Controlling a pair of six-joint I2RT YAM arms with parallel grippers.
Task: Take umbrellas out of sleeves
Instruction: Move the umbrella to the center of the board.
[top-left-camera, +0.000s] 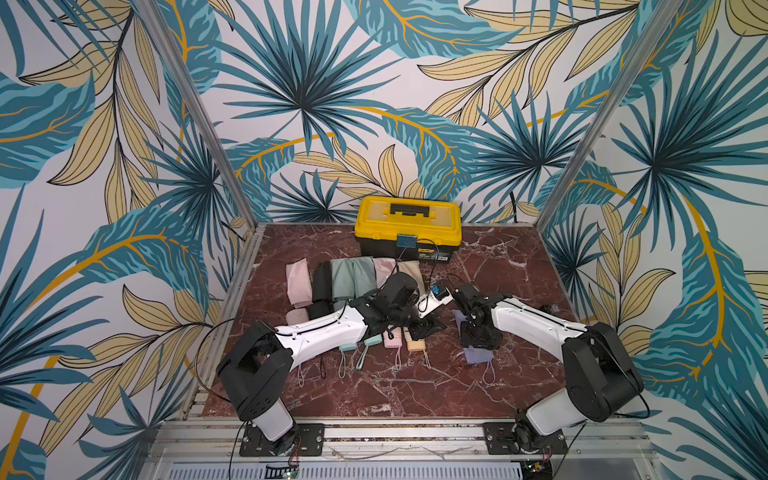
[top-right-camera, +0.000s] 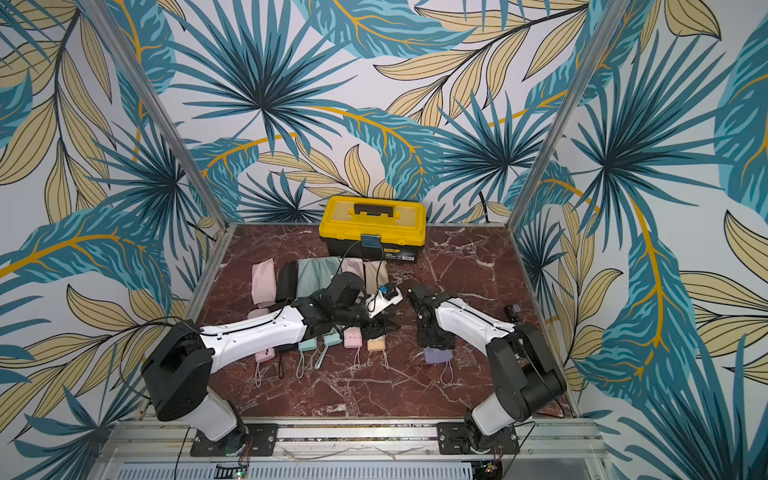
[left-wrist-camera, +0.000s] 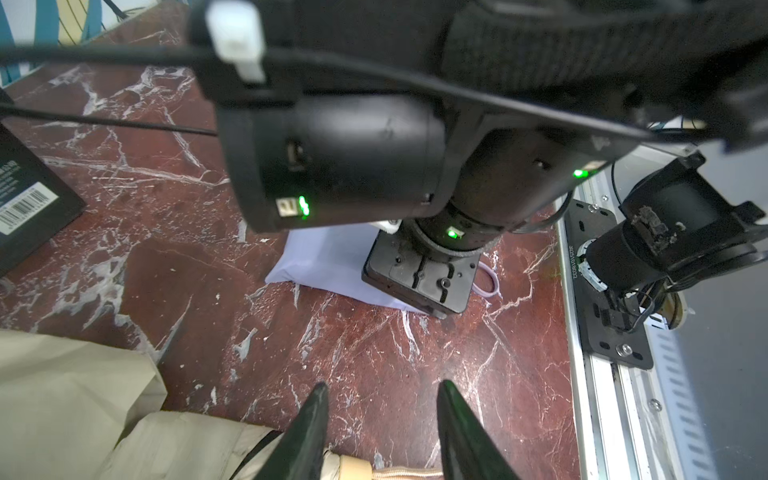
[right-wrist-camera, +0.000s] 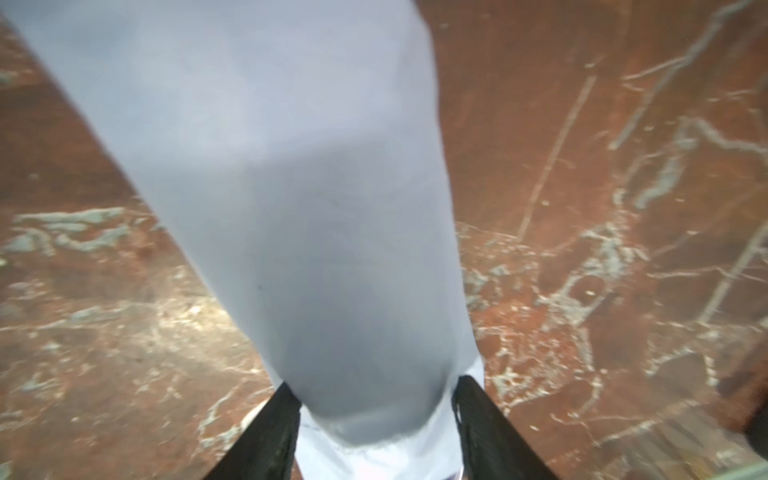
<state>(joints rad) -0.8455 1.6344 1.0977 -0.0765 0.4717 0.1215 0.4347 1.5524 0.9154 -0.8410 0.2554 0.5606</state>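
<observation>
The lilac umbrella (top-left-camera: 478, 356), sleeved, lies on the red marble desk (top-left-camera: 519, 266), long axis front-to-back, handle toward the robot. The right claw (right-wrist-camera: 374, 384) straddles it, opening. The left claw (left-wrist-camera: 382, 384) hangs released and empty. Leaf-print walls (top-left-camera: 374, 104) surround.

A wide strip of the red-brown marble tabletop (top-left-camera: 374, 395) is left free at the front, between the two arm bases. The middle of the back is blocked by the black toolbox with yellow lid (top-left-camera: 409, 232); bare room is seen to its right. The left half is closed by a tight row of folded umbrellas and fabric sleeves (top-left-camera: 353, 278), crossed by the white left arm (top-left-camera: 328, 328). Between the beige umbrella handle (top-left-camera: 415, 345) and the lilac sleeved umbrella (left-wrist-camera: 328, 257) a bare lane is found, partly taken by the left fingers (left-wrist-camera: 307, 432) and bordered by the right arm (top-left-camera: 536, 324).
</observation>
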